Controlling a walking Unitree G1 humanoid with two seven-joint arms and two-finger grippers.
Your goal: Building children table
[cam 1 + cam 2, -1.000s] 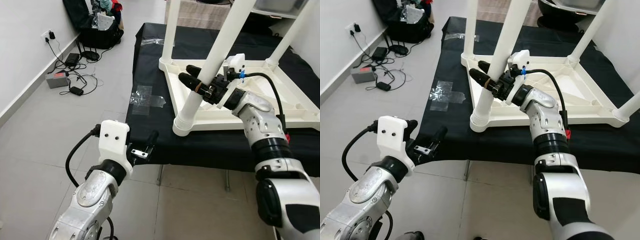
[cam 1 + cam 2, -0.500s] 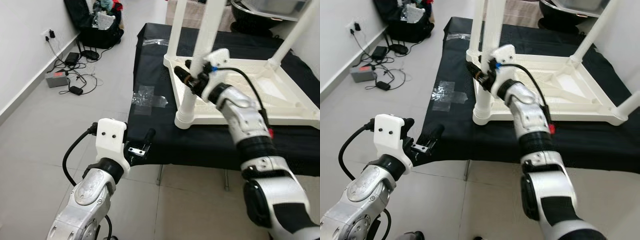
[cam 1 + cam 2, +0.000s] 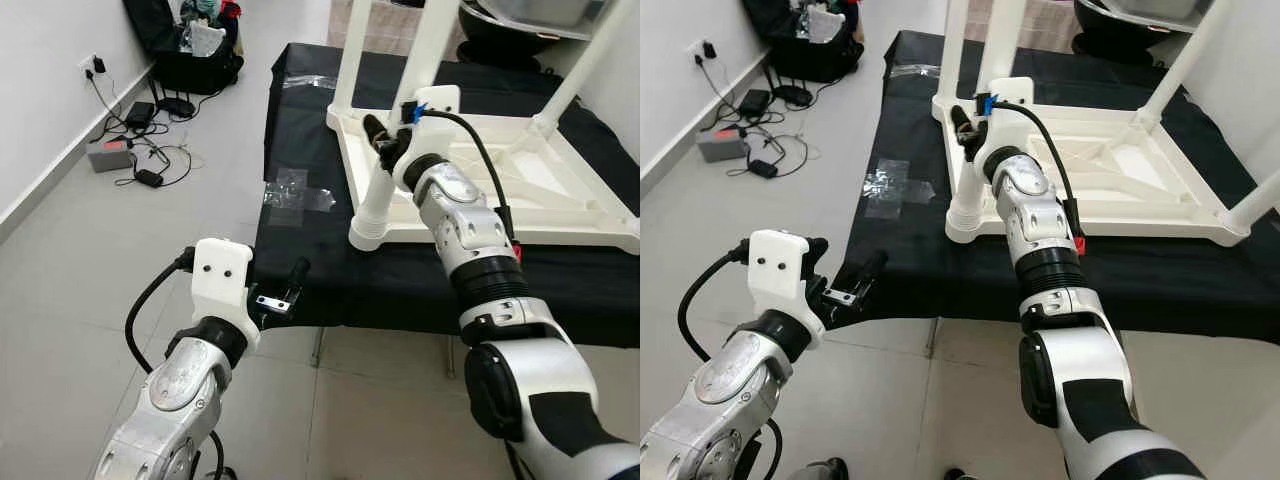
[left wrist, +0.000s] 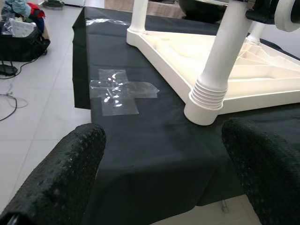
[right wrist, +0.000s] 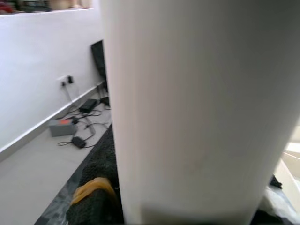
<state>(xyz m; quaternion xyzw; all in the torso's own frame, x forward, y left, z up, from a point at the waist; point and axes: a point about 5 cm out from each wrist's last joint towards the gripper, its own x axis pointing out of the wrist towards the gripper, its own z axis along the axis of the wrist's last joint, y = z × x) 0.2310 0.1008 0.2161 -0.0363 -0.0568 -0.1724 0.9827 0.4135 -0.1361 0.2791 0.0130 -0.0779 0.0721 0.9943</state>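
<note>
Black-cloth desk (image 3: 300, 150) carries the upside-down white plastic kids' table (image 3: 560, 190), right gripper (image 3: 385, 150) fingers clamping its near white leg (image 3: 385, 170) to seat it, left gripper (image 3: 285, 290) fingers wide, idle.

A black-covered tabletop (image 3: 300, 150) carries the upturned white children's table (image 3: 520, 185) (legs upward) and crossed clear tape (image 3: 292, 192) at its left.

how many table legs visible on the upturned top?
4. Near-left leg, gripped by the right gripper; far-left; far-right; near-right, cut off at the frame edge.
</note>
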